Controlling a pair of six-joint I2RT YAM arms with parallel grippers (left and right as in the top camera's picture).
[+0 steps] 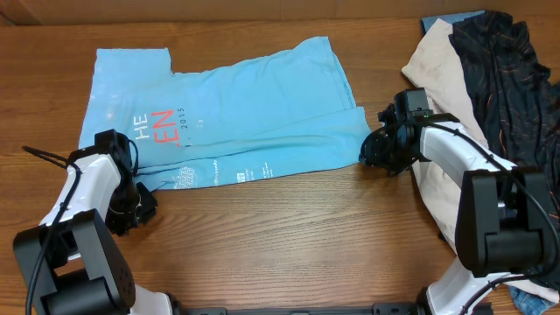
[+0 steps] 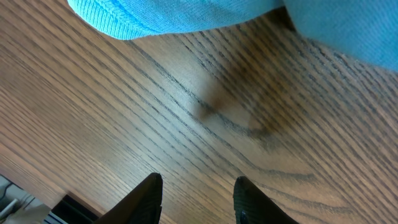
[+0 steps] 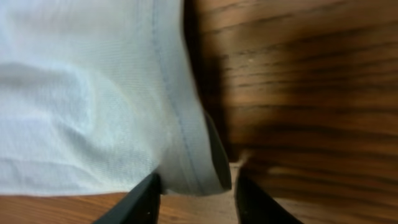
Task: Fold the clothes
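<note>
Partly folded light blue T-shirt (image 1: pixel 262 96), wrinkled, coral-white lettering (image 1: pixel 162 127) visible.

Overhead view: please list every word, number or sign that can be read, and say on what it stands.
"HE": white letters on the light blue T-shirt, reading sideways.
"EN": coral-red letters beside them, same shirt.
"2015": little dark digits next to "EN".
The small white print near the shirt's lower edge: too small to read.
Both wrist views: no text.
</note>
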